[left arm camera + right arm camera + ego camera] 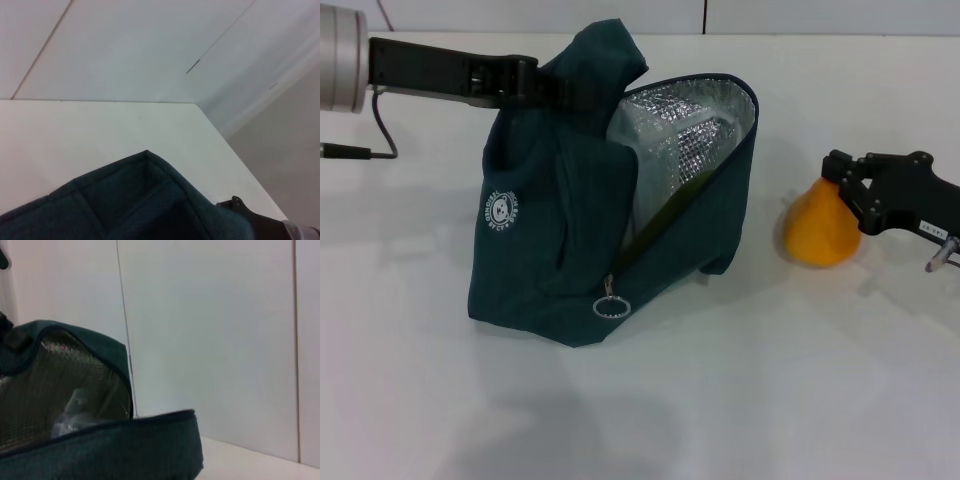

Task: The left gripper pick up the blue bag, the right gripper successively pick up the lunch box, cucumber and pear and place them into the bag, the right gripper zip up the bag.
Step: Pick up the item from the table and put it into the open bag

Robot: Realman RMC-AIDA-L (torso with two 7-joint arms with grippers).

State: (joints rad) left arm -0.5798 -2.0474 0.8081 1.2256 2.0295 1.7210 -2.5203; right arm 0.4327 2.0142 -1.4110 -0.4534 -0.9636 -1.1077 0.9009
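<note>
White table (740, 400) holds one blue bag (550, 250), one pear (818, 228).

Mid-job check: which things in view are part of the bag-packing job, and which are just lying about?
Job: blue bag, gripped at its top by the left hand; cucumber, green edge inside the bag; pear on the table, right hand at it; clear shape inside the bag, probably the lunch box.
Lying about: table; grey cable by the left arm.
</note>
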